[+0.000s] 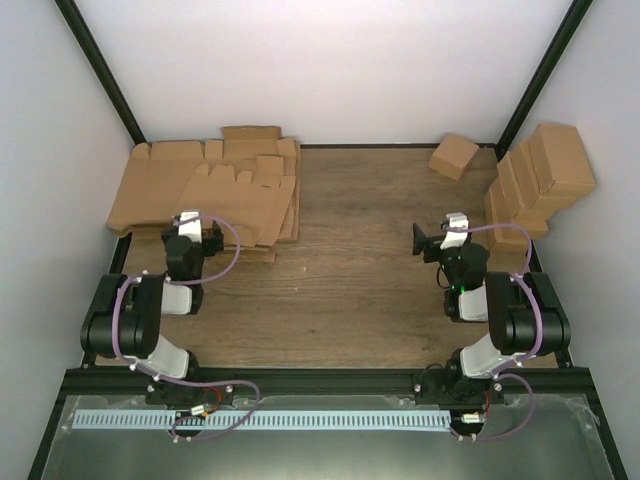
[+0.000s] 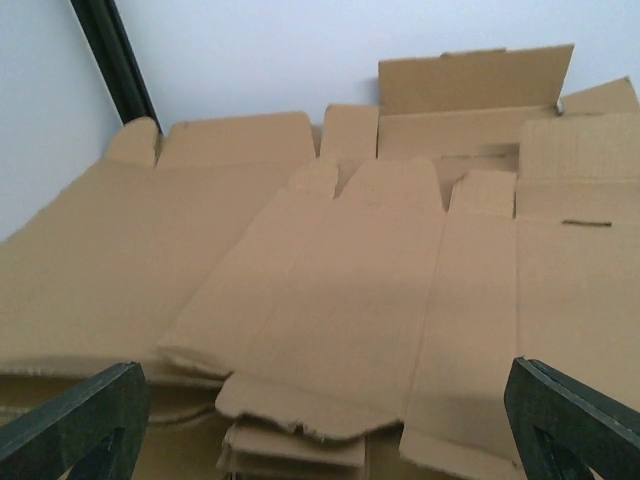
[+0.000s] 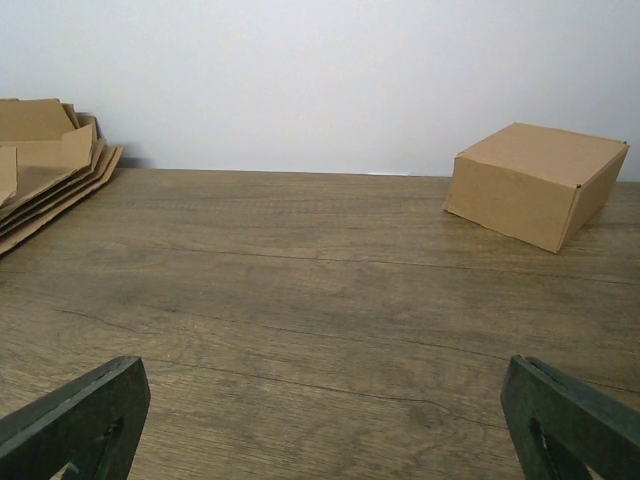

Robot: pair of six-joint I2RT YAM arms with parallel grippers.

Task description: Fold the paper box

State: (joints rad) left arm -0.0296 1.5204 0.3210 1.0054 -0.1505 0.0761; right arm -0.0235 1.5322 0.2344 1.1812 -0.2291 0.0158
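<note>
The left gripper stands wide open with nothing between its fingers, poised at the near edge of the stack of flat cardboard blanks, low over the top sheet but not visibly touching it. The right gripper is also spread wide and empty, over bare table, facing 1 folded box lying near the back wall. More folded boxes are piled at the right side. So finished boxes are present and many blanks remain flat; no box is partly folded or held at this moment.
</note>
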